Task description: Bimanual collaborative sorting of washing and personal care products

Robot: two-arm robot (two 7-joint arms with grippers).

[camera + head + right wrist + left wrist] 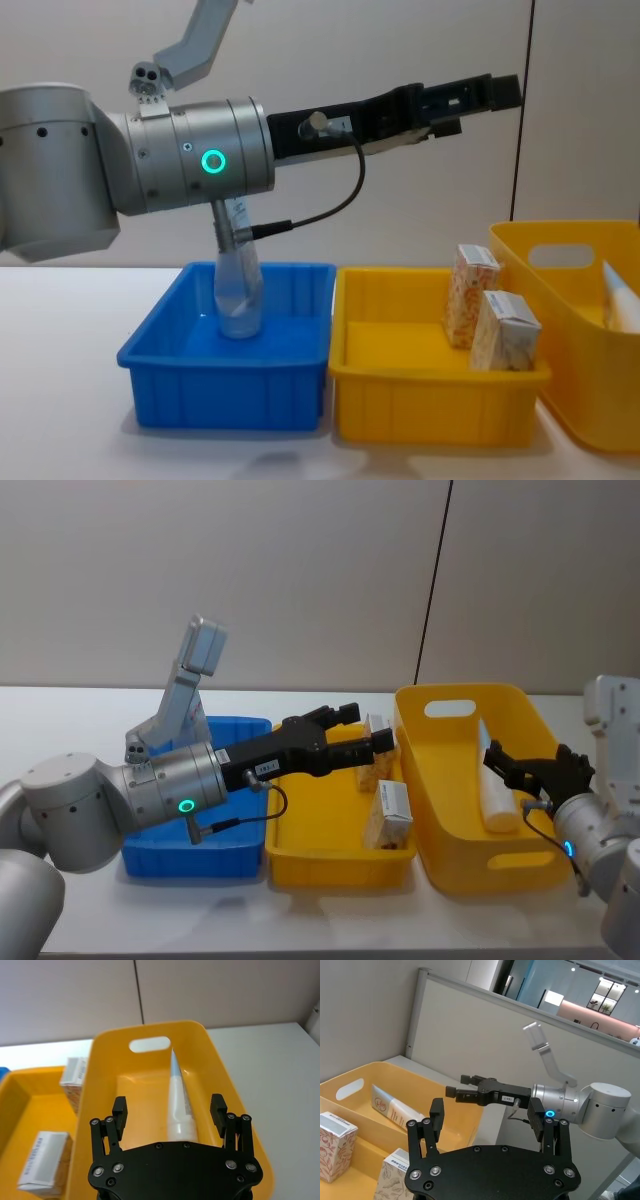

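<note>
Tabletop (80, 720): white, carrying three containers side by side in a row.
Blue bin (225, 385): stands at the robot's left end of the row, just beside the yellow tray.
Yellow tray (430, 400): sits in the middle of the row, low-walled, and holds both cartons along its right side.
Yellow bin (455, 870): stands at the right end, taller than the tray, with slot handles in its near and far walls.
Far carton (468, 295): stands upright in the tray near the wall next to the yellow bin, white top upward.
Near carton (503, 345): stands just in front of the far carton, closer to the robot, on the same side of the tray.
White tube (178, 1110): lies lengthwise on the floor of the yellow bin, its flat crimped end toward the far wall with the slot handle.
Pale tube (238, 300): what appears to be a second squeeze tube stands on end in the blue bin, partly hidden behind the left arm's cable.
Left tool (368, 728): reaches across the blue bin and hangs over the far part of the yellow tray. The chest view puts it well above the cartons. Its fingers are spread with nothing between them.
Right tool (169, 1105): hovers over the yellow bin, pointing toward the far wall. Its fingers are spread wide and empty, and the white tube lies below the gap, apart from both.
</note>
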